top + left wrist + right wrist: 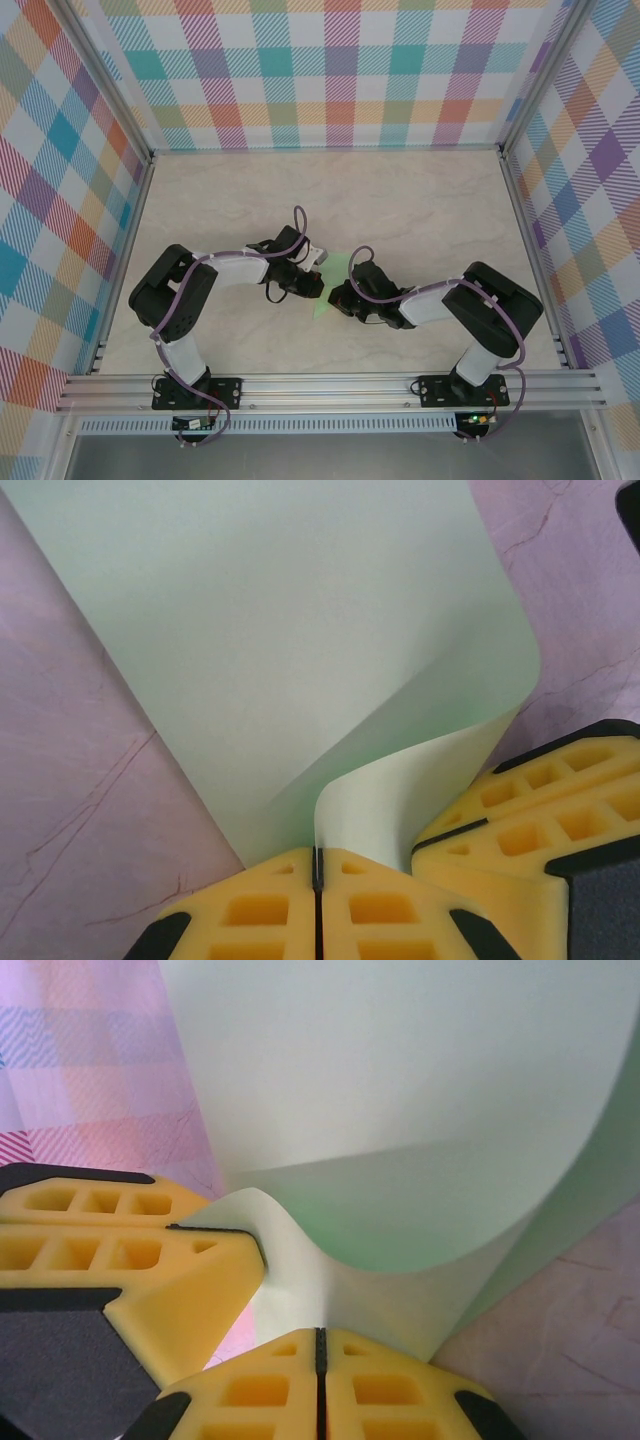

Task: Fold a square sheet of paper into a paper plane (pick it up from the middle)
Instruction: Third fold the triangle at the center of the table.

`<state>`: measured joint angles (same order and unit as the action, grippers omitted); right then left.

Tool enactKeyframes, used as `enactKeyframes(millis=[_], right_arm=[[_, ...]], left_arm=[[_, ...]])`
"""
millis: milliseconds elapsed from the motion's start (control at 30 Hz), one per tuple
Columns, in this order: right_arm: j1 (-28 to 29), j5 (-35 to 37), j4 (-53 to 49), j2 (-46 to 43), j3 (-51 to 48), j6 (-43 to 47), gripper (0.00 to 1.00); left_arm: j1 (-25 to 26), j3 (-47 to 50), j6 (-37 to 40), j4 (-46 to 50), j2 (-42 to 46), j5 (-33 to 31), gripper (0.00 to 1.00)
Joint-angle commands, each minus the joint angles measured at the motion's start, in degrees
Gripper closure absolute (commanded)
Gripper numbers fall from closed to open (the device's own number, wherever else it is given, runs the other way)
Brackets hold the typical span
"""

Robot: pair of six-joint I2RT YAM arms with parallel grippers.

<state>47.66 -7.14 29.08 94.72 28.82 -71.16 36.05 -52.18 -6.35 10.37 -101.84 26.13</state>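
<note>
Pale-green thin square sheet of paper (300, 660) is curling up off mid-table between both arms. With yellow foam fingers together, the left gripper (318, 872) is clamping one paper edge; the right gripper (320, 1348), just beside it, is pinching the paper too. Beige marbled tabletop (420, 210) is lying beneath, with pastel plaid walls (300, 70) and aluminium frame rails (330, 385) ringing it and purple cables (297, 225) looping over the wrists.

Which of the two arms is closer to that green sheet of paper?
Neither, it's a tie. The left fingers are shut on the green sheet, and the right fingers are shut on it right beside them.
</note>
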Motion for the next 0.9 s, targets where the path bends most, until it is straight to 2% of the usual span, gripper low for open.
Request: enactKeyframes(millis=[0,300,567,867], right_arm=[[-0.35,-0.55,-0.91,0.13,-0.62,0.59,0.91],[-4.02,-2.50,-7.52,-8.75,0.74,5.57,0.90],[-7.45,-6.35,-3.68,-6.29,0.56,6.30,0.90],[-7.91,-7.19,-1.92,-1.29,1.44,6.05,0.89]], left_arm=[[0.16,1.27,1.25,4.40,-3.87,-2.22,0.93],[0.16,1.14,1.26,4.49,-4.10,-2.21,0.93],[0.16,1.07,1.34,4.57,-4.21,-2.09,0.93],[0.15,1.22,1.41,4.69,-4.07,-2.14,0.93]])
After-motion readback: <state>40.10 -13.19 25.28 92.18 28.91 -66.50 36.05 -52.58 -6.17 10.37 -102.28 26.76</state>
